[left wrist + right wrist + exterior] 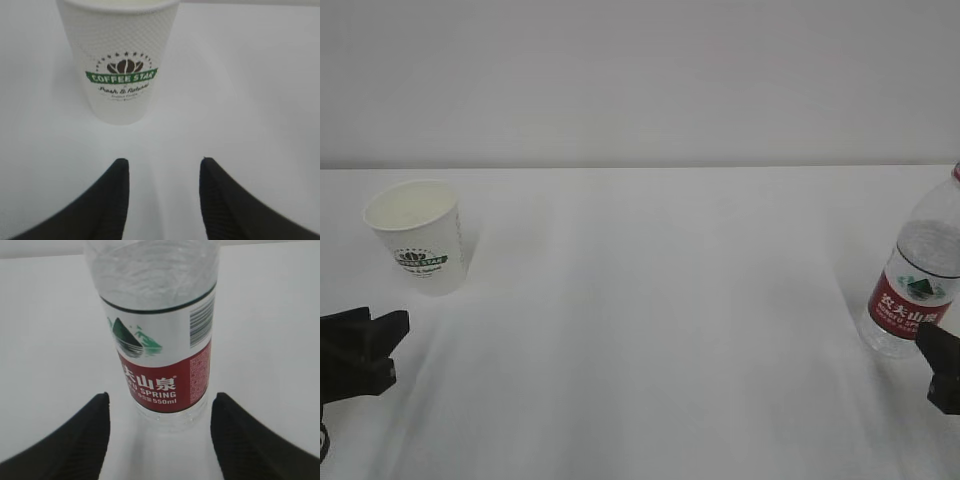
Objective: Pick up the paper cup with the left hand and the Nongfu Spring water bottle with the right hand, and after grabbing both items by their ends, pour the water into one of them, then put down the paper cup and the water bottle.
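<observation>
Paper cup [418, 236] stands upright on the white desk [650, 330], far left, mouth up, green round logo facing the camera. In the left wrist view the cup [119, 60] sits ahead of the left gripper [162, 165], slightly left of the gap between the two black fingers [112, 200]. Fingers are apart with bare desk between them; nothing held, no contact with the cup. In the exterior view the left gripper [380, 335] is low at the left edge, near the cup but short of it.

Water bottle [912, 285] stands upright at the far right of the desk, red label with white characters facing forward, top cut off by the frame edge. Right wrist view: bottle [160, 340] is centred ahead of the right gripper [160, 400], its base just beyond the fingertips. Jaws open but narrower than the bottle; not touching it, nothing gripped. Water level inside cannot be judged. In the exterior view the right gripper [942, 362] shows at the right edge, just in front of the bottle's base.

Cup and bottle well apart.
</observation>
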